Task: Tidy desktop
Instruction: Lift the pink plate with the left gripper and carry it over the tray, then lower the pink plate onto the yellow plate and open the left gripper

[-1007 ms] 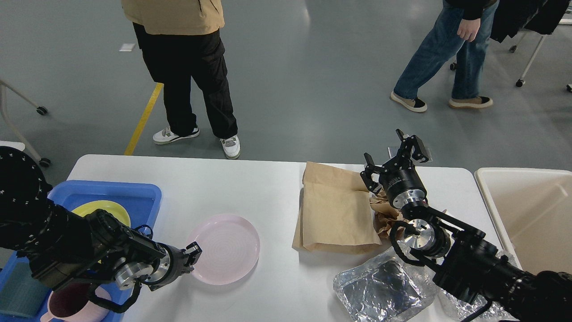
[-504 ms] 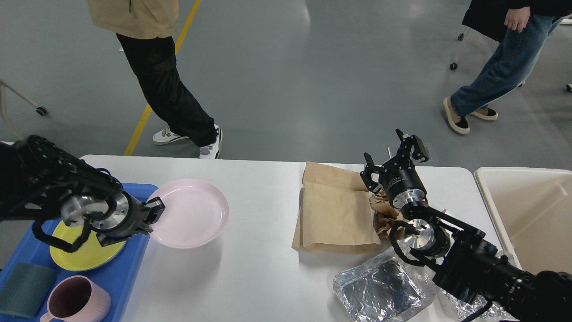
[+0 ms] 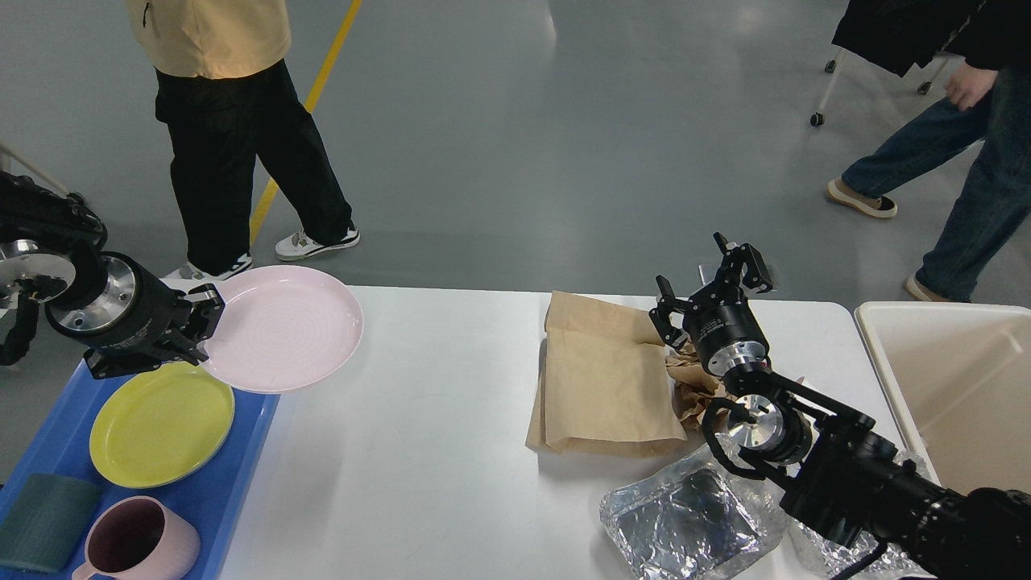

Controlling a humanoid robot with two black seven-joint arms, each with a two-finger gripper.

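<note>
The white desktop [image 3: 435, 451] fills the lower half of the head view. My left gripper [image 3: 201, 318] is shut on the left rim of a pink plate [image 3: 286, 326], held in the air over the desktop's far left corner, beside the blue tray [image 3: 233, 475]. My right gripper [image 3: 709, 286] hovers open with nothing between its fingers, above the far edge of a brown paper bag [image 3: 604, 379]. Crumpled brown paper [image 3: 693, 387] lies under that arm. A crinkled silver foil bag [image 3: 685, 524] rests near the front edge.
The blue tray holds a yellow plate [image 3: 161, 423], a pink mug [image 3: 137, 548] and a dark green block [image 3: 44, 519]. A cream bin [image 3: 958, 387] stands off the right end. Two people [image 3: 233, 129] move on the grey floor beyond.
My left gripper has lifted the pink plate and carried it left and farther away, from mid-table to over the tray's edge. The right arm has not moved. Both people have walked.
</note>
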